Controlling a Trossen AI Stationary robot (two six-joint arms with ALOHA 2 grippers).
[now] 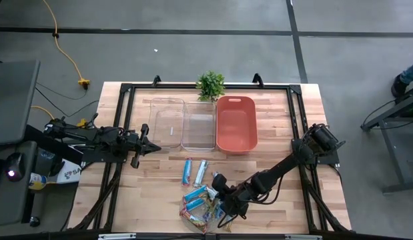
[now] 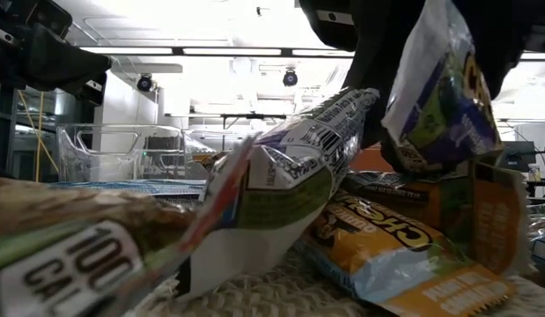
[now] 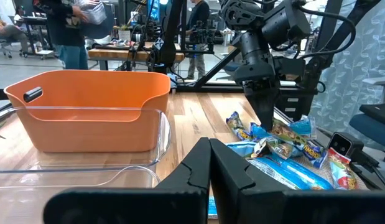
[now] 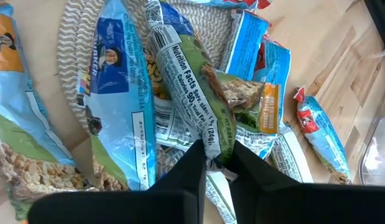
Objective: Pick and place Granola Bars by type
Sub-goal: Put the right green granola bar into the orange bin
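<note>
The right gripper reaches down into the heap of Granola Bars at the table's 6 o'clock edge, its arm slanting in from between 2 and 3 o'clock. In the right wrist view its two dark fingers are clamped on the end of a green-and-white bar printed with a nutrition label, which lies across the top of the pile. The bars sit jumbled on a round woven mat, blue wrappers overlapping brown-gold ones, several touching or stacked. Two more blue bars lie side by side on the bare wood just toward 12 o'clock of the heap, apart from it. Beyond them, in a row across the middle of the table, stand two clear bins and an orange bin at their 3 o'clock side, all touching or nearly so; a small green plant sits at the 12 o'clock edge behind them. The left gripper waits at 9 o'clock, near the clear bins, and its fingers are pressed together on nothing. People stand in the room beyond the table in the left wrist view.
</note>
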